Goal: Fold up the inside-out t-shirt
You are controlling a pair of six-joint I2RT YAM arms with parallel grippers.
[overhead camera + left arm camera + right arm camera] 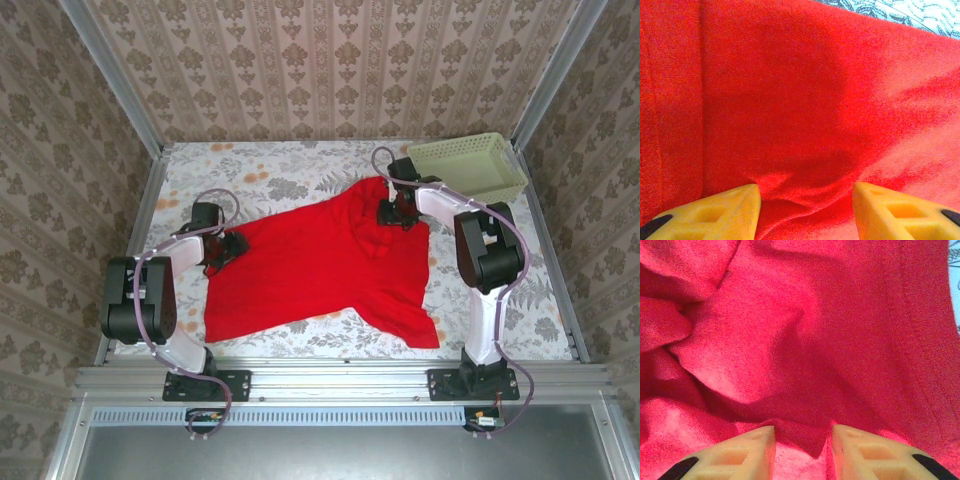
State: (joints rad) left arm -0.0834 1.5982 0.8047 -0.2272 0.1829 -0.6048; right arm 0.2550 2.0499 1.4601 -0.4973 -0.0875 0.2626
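The inside-out t-shirt is bright red and lies spread across the middle of the table, with one sleeve reaching toward the front right. My left gripper rests at the shirt's left edge. In the left wrist view its yellow fingers stand well apart, pressed down on the wrinkled red cloth. My right gripper sits at the shirt's far right corner. In the right wrist view that gripper is open, with a loose flap of the shirt lying between its fingers without being pinched.
A pale green basket stands at the back right corner, just beyond the right arm. The floral table cover shows around the shirt. Metal posts and patterned walls close in the left, back and right sides.
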